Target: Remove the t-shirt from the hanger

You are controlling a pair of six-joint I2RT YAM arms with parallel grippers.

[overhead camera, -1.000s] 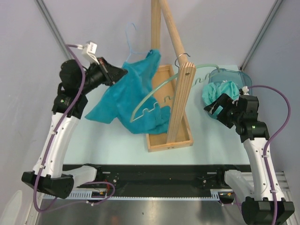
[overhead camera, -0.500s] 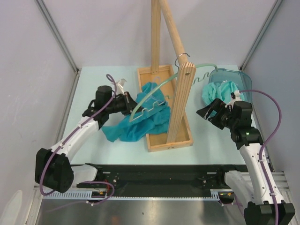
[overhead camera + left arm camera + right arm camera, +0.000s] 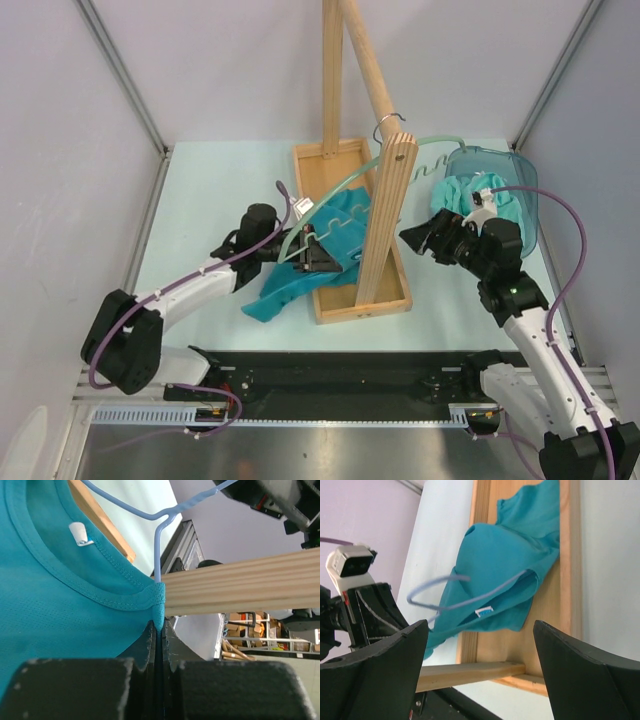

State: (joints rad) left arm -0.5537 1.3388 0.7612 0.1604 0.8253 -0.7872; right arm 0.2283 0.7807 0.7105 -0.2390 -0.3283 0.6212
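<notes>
Left fingers [image 3: 146, 652] tight together, right fingers [image 3: 375, 677] wide apart, both arms outstretched.

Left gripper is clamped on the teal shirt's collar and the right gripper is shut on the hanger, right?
No: the right gripper is open, holding nothing, as the right wrist view shows. The left gripper is clamped on the teal shirt's collar.

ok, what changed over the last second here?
The left hand, shut on the teal t-shirt at its collar, came down from high on the left and moved right to the wooden stand. It dragged the shirt and the thin blue wire hanger partly into the stand's tray. The open right hand reached left toward the stand. The stand, pale green hanger and blue bin stayed put.
</notes>
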